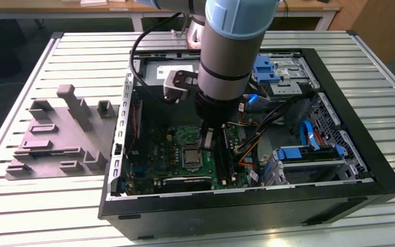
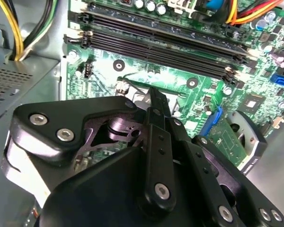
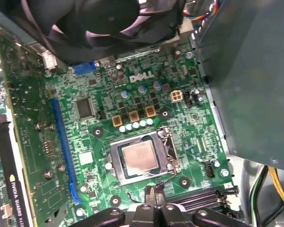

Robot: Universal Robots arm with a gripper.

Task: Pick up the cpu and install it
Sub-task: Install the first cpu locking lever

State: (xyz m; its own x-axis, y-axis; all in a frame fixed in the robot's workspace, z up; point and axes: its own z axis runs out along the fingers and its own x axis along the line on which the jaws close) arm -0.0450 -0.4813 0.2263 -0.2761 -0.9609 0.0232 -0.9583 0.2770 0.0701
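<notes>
Fingers of my hand press narrow together, holding nothing, just short of the cpu, which lies flat in the motherboard socket; it looks light, stiff and fragile underneath, best gripped by opposite edges

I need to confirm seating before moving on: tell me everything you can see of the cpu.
The cpu is a small flat square chip with a dull silvery metal top. It lies level inside the metal-framed socket on the green motherboard, edges parallel to the frame. The pincer hangs just beside the socket, not touching the chip.
</notes>
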